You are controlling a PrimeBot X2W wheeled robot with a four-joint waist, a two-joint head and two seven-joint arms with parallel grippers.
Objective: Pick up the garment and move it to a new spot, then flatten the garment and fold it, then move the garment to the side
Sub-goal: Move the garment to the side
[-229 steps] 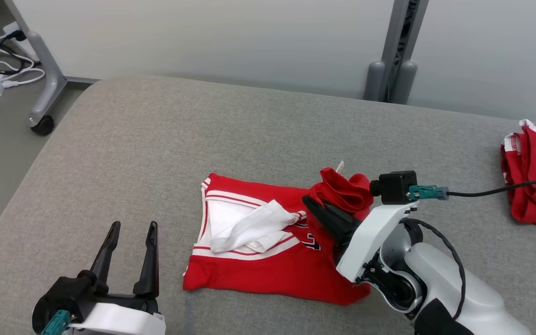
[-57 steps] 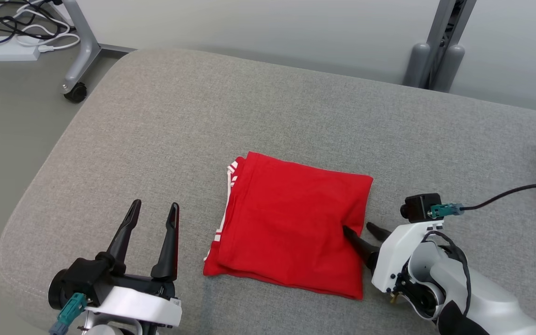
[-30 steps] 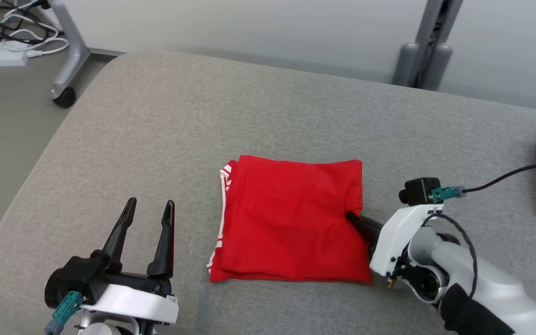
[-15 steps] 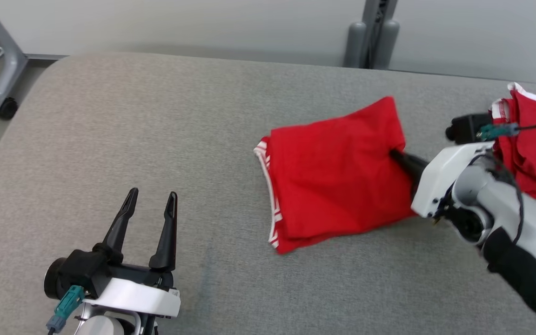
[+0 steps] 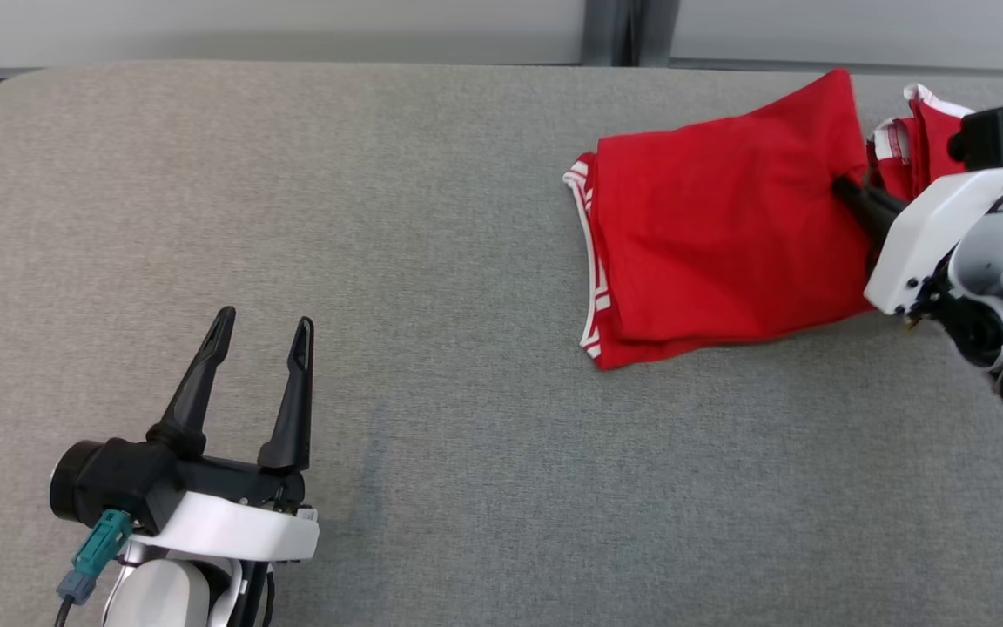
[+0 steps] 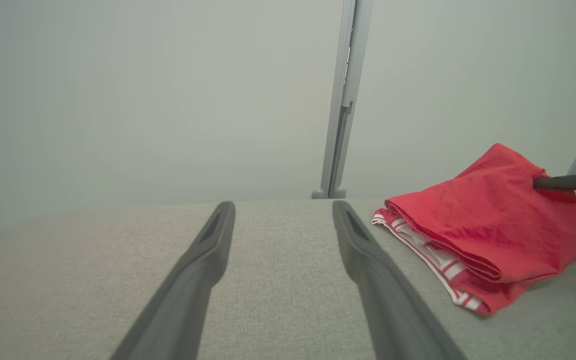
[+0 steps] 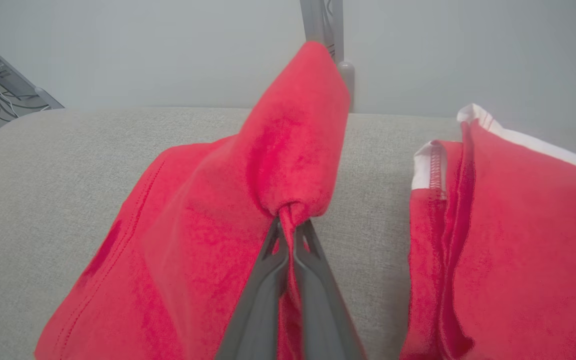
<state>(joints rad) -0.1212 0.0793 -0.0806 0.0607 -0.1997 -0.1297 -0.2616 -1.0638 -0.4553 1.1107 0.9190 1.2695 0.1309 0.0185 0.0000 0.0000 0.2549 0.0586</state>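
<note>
Head view: squarish folded red garment (image 5: 719, 235)

Head view: we look steeply down onto the grey cushion (image 5: 467, 218), at middle range.
Left wrist view: we sit low over the cushion, facing level along the left gripper (image 6: 283, 205) toward the wall (image 6: 118, 100).
Right wrist view: we sit very close, facing along the right gripper (image 7: 288, 226) into the garment (image 7: 203, 225).
Shared: all three take in the garment and the cushion.
</note>
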